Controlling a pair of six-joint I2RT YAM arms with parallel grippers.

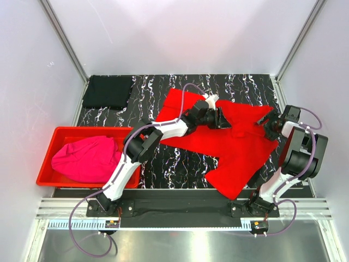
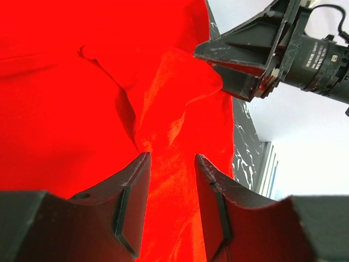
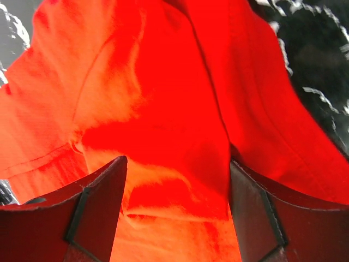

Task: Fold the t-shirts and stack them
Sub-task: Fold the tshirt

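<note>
- Centrally, the bright red t-shirt (image 1: 240, 147) lies opened out on the black marbled tabletop (image 1: 180, 164). It runs from the far middle down toward the near right, with creases across its body.
- The left arm reaches over the shirt's upper half, and the left end effector (image 1: 222, 118) sits low over the cloth there.
- From the left wrist, the left end effector (image 2: 172, 158) is partly open. Its two dark fingers (image 2: 133, 191) stand a modest gap apart, and a raised ridge of red cloth runs down into that gap. No clear pinch on the cloth shows.
- The right end effector (image 1: 267, 121) is at the shirt's right edge, near the left one but not touching it.
- In the left wrist view, the right end effector (image 2: 204, 57) has its tips against a lifted hump of the red cloth.
- From the right wrist, the right end effector (image 3: 177, 161) is spread wide. One finger (image 3: 101, 202) is at each side of the frame, and a folded flap of red shirt fills the space between them. The jaws are not closed on it.
- The black t-shirt (image 1: 107, 91) rests folded flat at the far left corner of the tabletop, well apart from both arms.
- The magenta pink t-shirt (image 1: 87, 158) is bunched in a heap inside the red bin (image 1: 82, 129), which stands at the left edge of the tabletop beside the left arm.
</note>
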